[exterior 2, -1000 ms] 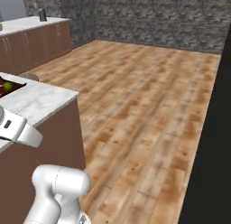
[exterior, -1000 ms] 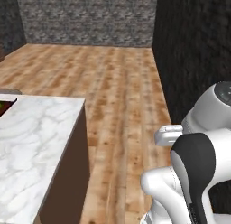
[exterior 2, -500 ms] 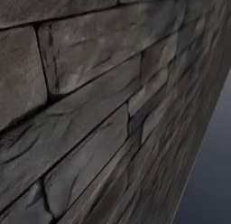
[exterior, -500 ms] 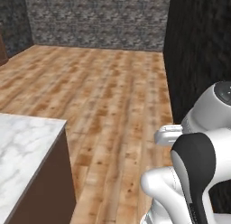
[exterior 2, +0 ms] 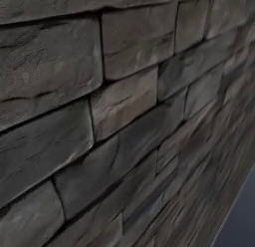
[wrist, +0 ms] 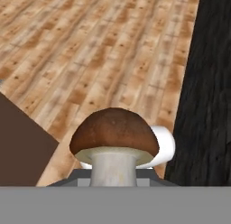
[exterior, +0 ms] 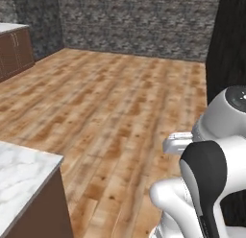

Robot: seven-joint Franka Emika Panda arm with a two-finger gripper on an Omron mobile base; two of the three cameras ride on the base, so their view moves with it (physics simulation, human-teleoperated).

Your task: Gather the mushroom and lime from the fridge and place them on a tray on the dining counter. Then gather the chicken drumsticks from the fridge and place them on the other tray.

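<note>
Careful: your hand [wrist: 113,180] is clenched on the mushroom [wrist: 114,139], carried over the wooden floor [wrist: 90,60], so brushing the tabletop [exterior: 19,177] corner could, I'd judge, knock it loose.

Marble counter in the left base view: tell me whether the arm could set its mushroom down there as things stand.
Probably yes: the tool holds the mushroom, and the marble counter lies bare beside the arm, with open floor between them. No tray shows on it.
</note>
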